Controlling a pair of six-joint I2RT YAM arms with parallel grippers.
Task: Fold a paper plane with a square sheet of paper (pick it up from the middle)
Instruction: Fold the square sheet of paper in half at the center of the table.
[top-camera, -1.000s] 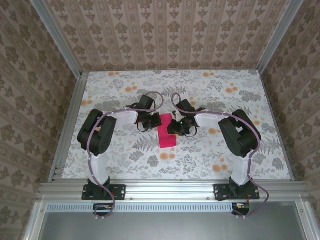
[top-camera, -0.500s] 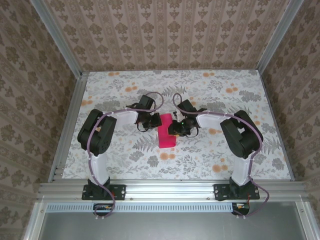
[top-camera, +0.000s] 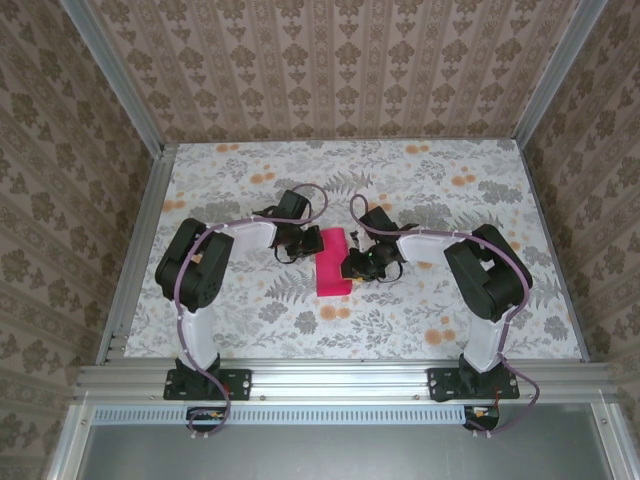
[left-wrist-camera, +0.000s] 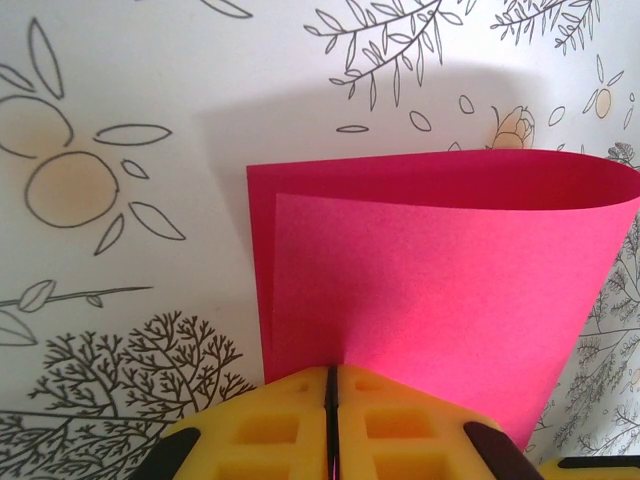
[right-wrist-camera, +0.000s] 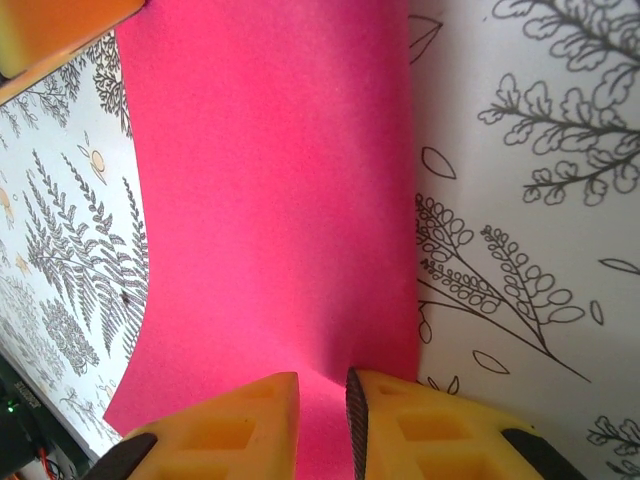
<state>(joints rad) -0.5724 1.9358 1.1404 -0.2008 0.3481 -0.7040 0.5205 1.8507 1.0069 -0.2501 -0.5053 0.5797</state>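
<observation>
Right jaws have just slid back toward the arm bases along their side of the paper sheet (top-camera: 333, 262) and narrowed a touch. They now stand slightly apart, tips on the pink, nothing pinched that I can see. Left jaws are unchanged, shut on the sheet edge facing them. The sheet lies between the two sets of jaws on the worktop (top-camera: 240, 180), doubled over, fold rounded rather than creased. You're likely mid crease-pressing pass. First fold isn't finished and the plane is far off.
</observation>
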